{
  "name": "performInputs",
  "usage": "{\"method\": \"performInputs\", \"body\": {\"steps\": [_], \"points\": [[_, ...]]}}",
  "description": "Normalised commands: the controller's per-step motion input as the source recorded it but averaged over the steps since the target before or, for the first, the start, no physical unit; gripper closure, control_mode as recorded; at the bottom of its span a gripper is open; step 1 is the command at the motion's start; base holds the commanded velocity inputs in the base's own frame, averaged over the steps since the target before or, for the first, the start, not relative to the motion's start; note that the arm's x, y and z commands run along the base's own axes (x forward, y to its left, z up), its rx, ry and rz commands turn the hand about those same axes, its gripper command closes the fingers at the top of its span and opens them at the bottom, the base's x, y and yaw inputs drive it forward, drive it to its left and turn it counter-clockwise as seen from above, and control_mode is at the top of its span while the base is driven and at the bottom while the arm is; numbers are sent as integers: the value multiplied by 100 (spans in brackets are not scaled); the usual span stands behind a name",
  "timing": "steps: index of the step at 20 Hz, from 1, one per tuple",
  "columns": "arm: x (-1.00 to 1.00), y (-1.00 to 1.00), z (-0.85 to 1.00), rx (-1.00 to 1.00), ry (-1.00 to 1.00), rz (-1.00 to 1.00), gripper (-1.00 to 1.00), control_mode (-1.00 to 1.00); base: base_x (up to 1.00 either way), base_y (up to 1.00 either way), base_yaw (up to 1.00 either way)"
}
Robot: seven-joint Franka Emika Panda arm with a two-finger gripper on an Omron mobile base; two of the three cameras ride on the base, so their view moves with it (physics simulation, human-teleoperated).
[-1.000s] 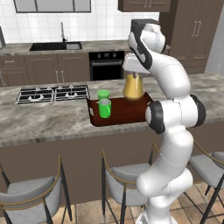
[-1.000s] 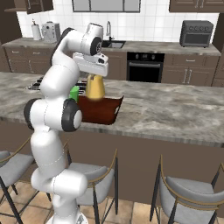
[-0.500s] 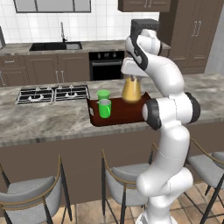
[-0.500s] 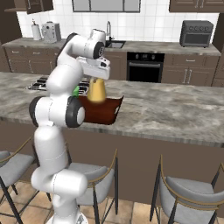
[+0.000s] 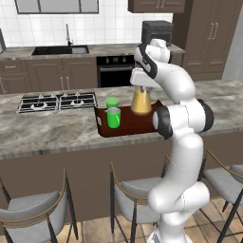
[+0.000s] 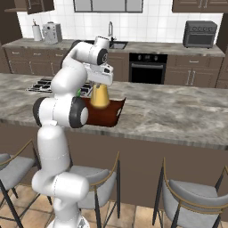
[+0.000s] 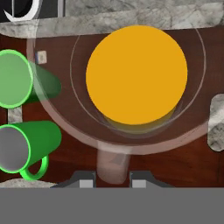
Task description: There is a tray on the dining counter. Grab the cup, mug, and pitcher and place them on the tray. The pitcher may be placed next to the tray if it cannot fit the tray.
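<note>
- I see the white arm rising from the floor beside the stools, folded over at the elbow, its hand pointing straight down over the long grey-beige stone dining counter point(image 5: 47, 128).
- The two-finger gripper point(image 7: 112, 179) has its jaws on either side of the handle of the clear glass flask-shaped pitcher point(image 5: 141, 101), amber in its wide lower body.
- The pitcher is upright over the right half of the flat dark reddish-brown tray point(image 5: 130, 124); I think its base touches the tray, but I cannot be sure.
- The tapered green cup point(image 5: 112, 102) and the bright green straight-sided mug point(image 5: 114, 117) stand on the tray's left half.
</note>
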Motion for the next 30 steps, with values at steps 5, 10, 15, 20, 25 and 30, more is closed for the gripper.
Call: {"method": "performInputs", "body": {"steps": [5,10,15,20,25,30], "points": [[4,0,-13,0,0,0,100,-100,0,0,0],[1,0,-22,0,2,0,100,-100,0,0,0],[0,0,-35,0,0,0,100,-100,0,0,0],[0,1,-28,0,0,0,100,-100,0,0,0],[0,0,0,0,0,0,100,-100,0,0,0],[-7,0,0,0,1,0,100,-100,0,0,0]]}}
